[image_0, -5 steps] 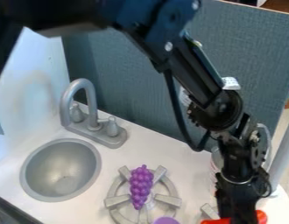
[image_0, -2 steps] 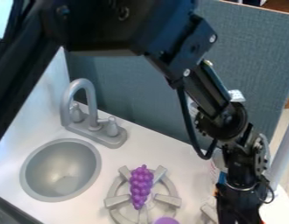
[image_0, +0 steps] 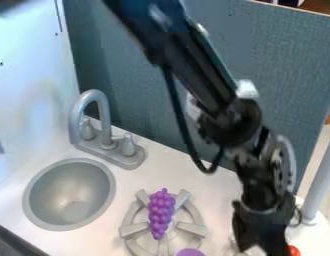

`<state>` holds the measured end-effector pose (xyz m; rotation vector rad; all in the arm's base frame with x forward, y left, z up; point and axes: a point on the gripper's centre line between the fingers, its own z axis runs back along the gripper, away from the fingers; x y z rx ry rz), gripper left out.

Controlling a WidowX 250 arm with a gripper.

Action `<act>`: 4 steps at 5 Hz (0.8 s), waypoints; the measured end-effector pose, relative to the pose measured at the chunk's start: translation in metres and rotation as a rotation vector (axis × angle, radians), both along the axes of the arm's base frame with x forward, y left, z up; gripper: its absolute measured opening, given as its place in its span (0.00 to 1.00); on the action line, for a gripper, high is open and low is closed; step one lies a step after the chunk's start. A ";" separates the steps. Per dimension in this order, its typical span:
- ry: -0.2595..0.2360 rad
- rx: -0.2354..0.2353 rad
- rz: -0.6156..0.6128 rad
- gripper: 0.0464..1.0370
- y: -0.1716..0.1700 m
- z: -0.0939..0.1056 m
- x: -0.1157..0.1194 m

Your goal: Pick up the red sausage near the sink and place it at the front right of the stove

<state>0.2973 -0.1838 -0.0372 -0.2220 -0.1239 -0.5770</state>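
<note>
My hand point(image_0: 262, 239) hangs at the view's lower right, how wide I cannot tell, the red thing point(image_0: 294, 251) just beside it, the grapes point(image_0: 161, 213) on the burner point(image_0: 133, 230) near the sink point(image_0: 69, 194).

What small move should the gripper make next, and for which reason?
Probably a slow, slight shift toward the red object: it shows right beside the gripper at the picture's bottom edge, while the purple grapes lie well apart, on the burner.
</note>
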 end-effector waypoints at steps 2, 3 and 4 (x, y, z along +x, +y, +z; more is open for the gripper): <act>-0.072 0.097 0.198 0.96 0.048 0.042 -0.028; -0.002 0.252 0.306 0.96 0.071 0.032 -0.037; 0.051 0.274 0.285 0.96 0.082 0.024 -0.052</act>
